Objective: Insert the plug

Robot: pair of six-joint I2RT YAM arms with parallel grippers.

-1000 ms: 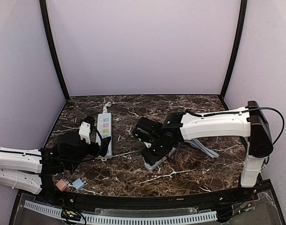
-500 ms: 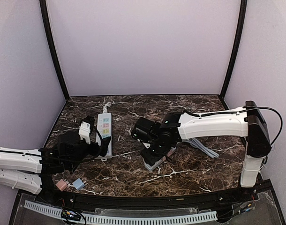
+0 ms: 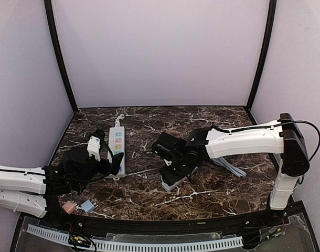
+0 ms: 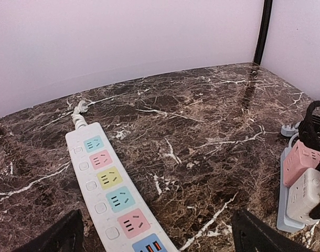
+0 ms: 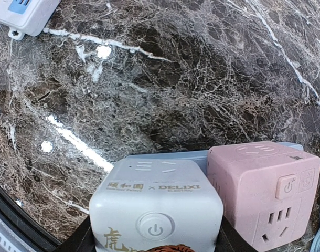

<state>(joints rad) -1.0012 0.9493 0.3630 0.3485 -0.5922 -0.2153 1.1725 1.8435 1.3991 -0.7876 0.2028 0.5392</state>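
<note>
1. Over in the middle of the overhead frame, the right gripper (image 5: 156, 237) is clamped on the white cube-shaped plug block with a round power button (image 5: 156, 202). Its dark fingers (image 5: 82, 240) press against the block's two sides at the bottom edge of the wrist view.
2. That white block stands just beside a pink cube socket (image 5: 259, 186), almost touching it. Both sit on a flat grey-blue base (image 4: 285, 210), whose edge shows behind them.
3. From where I look the base rests flat on the dark marble tabletop (image 3: 212, 195).
4. At the lower left of the overhead frame, the left gripper (image 4: 157, 233) is spread wide and grasps nothing. Its two black fingertips (image 4: 65, 236) stand at opposite bottom corners of its wrist view.
5. Between those fingertips runs the near end of a long white power strip with coloured sockets (image 4: 110, 191). It lies flat on the tabletop, slanting up towards the upper left of that view, with its short cord at the far end.
6. The strip and the white block are well apart, strip left of centre and block near centre.
7. Grey cables (image 3: 229, 167) lie under the right arm.
8. A small pink block (image 3: 69, 207) and a small blue block (image 3: 87, 205) sit side by side at the bottom left edge.
</note>
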